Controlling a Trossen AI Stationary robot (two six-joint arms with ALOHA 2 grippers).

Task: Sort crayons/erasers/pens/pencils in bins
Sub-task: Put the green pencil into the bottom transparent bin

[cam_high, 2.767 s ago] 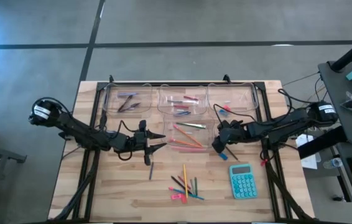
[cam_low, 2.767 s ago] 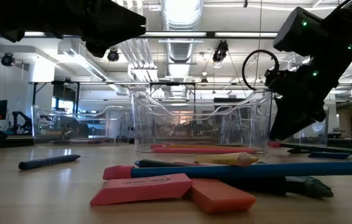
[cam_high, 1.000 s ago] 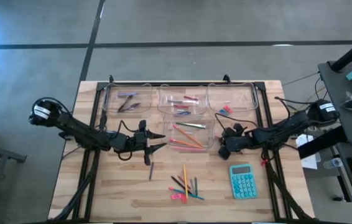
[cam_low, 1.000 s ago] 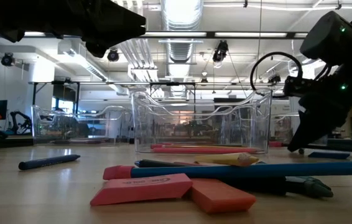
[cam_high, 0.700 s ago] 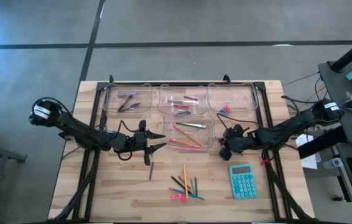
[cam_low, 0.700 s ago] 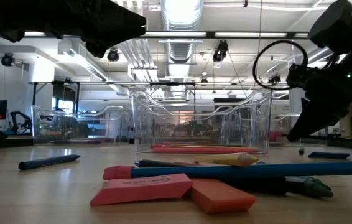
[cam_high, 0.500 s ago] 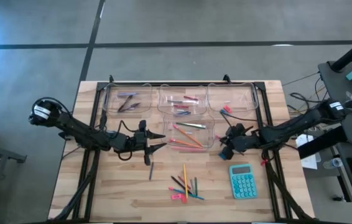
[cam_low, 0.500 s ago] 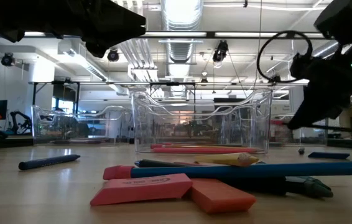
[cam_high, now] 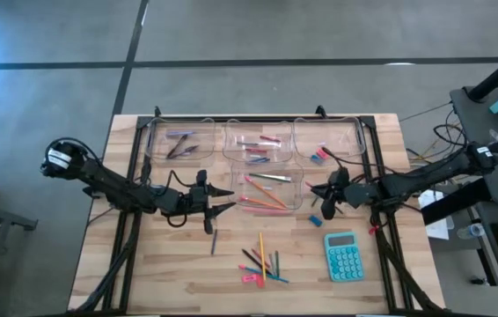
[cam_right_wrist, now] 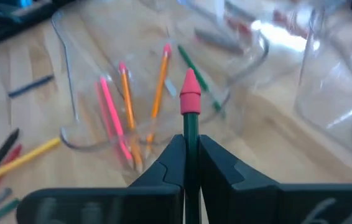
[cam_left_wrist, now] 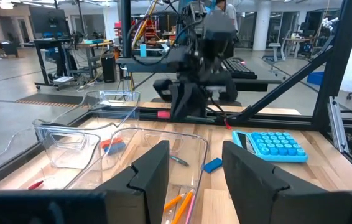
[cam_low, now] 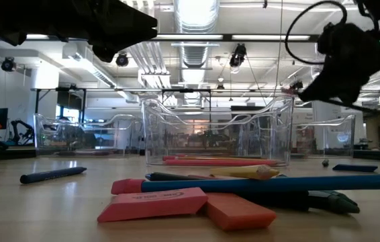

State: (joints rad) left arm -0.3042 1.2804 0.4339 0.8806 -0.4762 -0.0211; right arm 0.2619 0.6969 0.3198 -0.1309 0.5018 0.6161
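My right gripper (cam_high: 318, 194) is shut on a dark green pencil with a pink eraser tip (cam_right_wrist: 189, 93), raised just right of the near middle bin (cam_high: 271, 190), which holds orange, pink and green pencils. It also shows high in the low view (cam_low: 334, 64). My left gripper (cam_high: 223, 201) is open and empty, hovering left of that bin, its fingers (cam_left_wrist: 154, 171) apart. A pile of pencils, pens and erasers (cam_high: 262, 261) lies on the table nearer the front edge. My right gripper pinches the pencil's shaft (cam_right_wrist: 191, 127) between its two fingers, a short way behind the pink eraser tip. The pencil runs along the fingers and sticks out forward. The fingers come from the table's right, slanting down. The pencil is lifted clear of the table.
Three clear bins stand along the far edge: pens in the left one (cam_high: 179, 141), crayons in the middle (cam_high: 258, 143), erasers in the right (cam_high: 326, 150). A teal calculator (cam_high: 344, 256), a blue eraser (cam_high: 314, 220) and a dark pen (cam_high: 213, 239) lie on the table.
My right gripper has risen from near the table top, holding the pencil, and has drawn a little toward the table's right and far side. The pencil has come up clear of the table with it. My left arm has kept still.
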